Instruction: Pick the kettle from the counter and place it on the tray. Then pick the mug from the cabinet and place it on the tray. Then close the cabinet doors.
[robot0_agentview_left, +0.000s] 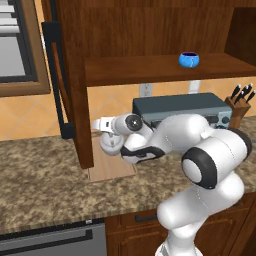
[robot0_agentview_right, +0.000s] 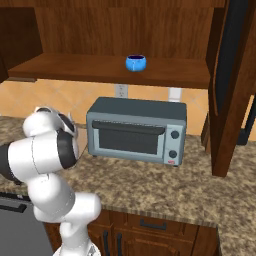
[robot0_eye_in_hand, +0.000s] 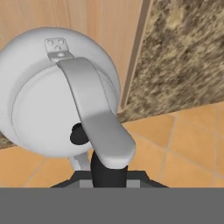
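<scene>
The silvery-white kettle (robot0_agentview_left: 111, 143) hangs low over the back end of the tan wooden tray (robot0_agentview_left: 113, 169), near the tiled wall. I cannot tell whether it touches the board. My gripper (robot0_agentview_left: 103, 125) is shut on the kettle's arched handle. In the hand view, the kettle (robot0_eye_in_hand: 48, 92) is seen from above. Its handle runs down into my gripper (robot0_eye_in_hand: 108, 168), with the tray (robot0_eye_in_hand: 100, 26) behind. The blue mug (robot0_agentview_left: 189, 59) (robot0_agentview_right: 135, 63) stands on the cabinet shelf (robot0_agentview_left: 145, 71). Both cabinet doors (robot0_agentview_left: 75, 80) (robot0_agentview_right: 231, 85) stand open.
A grey toaster oven (robot0_agentview_left: 182, 106) (robot0_agentview_right: 136, 131) stands on the speckled counter (robot0_agentview_left: 45, 175) to the right of the tray. A knife block (robot0_agentview_left: 240, 102) is at the far right. The open left door's lower edge reaches down beside the tray.
</scene>
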